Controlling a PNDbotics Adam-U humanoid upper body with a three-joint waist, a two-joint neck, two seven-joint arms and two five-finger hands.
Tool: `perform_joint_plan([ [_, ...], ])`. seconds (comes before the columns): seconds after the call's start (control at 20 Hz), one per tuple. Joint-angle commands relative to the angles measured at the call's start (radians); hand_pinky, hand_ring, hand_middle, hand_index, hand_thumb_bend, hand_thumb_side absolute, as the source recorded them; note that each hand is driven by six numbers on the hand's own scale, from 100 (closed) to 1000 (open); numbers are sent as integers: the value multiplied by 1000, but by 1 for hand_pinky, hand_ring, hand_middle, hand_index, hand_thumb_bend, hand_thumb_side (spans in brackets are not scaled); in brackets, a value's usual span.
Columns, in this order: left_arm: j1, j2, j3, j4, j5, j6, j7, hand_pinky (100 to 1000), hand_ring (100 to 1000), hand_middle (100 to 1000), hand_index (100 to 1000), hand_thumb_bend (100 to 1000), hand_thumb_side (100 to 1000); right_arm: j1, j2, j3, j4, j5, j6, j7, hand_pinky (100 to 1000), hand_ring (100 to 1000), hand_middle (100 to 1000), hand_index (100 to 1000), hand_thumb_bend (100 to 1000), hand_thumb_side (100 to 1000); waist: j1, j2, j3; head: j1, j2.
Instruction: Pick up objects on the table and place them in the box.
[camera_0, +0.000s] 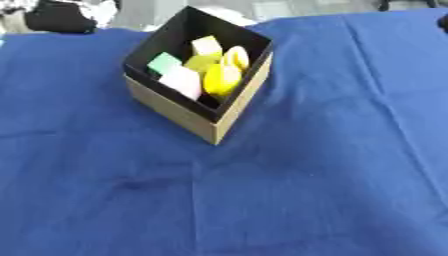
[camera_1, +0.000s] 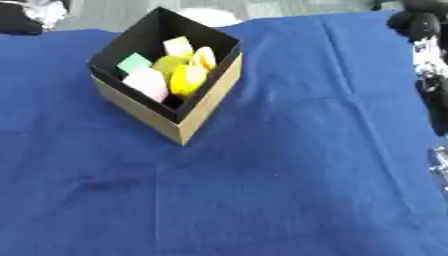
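Observation:
A cardboard box (camera_0: 175, 112) with a black inside stands on the blue cloth, left of centre and turned corner-on to me. Inside it lie a green block (camera_0: 164, 62), a pale pink block (camera_0: 183, 81), a pale yellow block (camera_0: 207, 46) and rounded yellow pieces (camera_0: 221, 77). No loose object shows on the cloth. My right arm (camera_1: 430, 75), black and silver, runs down the right edge of the right eye view, well away from the box. Its hand is cut off by that edge. My left hand shows at the top left of both eye views.
The blue cloth (camera_0: 289, 190) covers the whole table, with a few creases. Beyond the far edge sits something white (camera_1: 206, 15) behind the box.

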Motion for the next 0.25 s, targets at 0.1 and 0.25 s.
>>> perform_joint_plan([
  [0.1, 63, 38, 115, -118, 67, -9, 67, 832, 805, 745, 825, 100, 465, 2, -8, -23, -15, 5, -2, -16, 841, 743, 655, 773, 100, 681, -13, -26, 11, -23, 3],
  [0.25, 136, 13, 187, -191, 112, 12, 112, 821, 797, 736, 819, 100, 490, 4, -4, -27, -15, 10, -5, -23, 841, 743, 656, 773, 100, 680, -21, -25, 18, -28, 1],
])
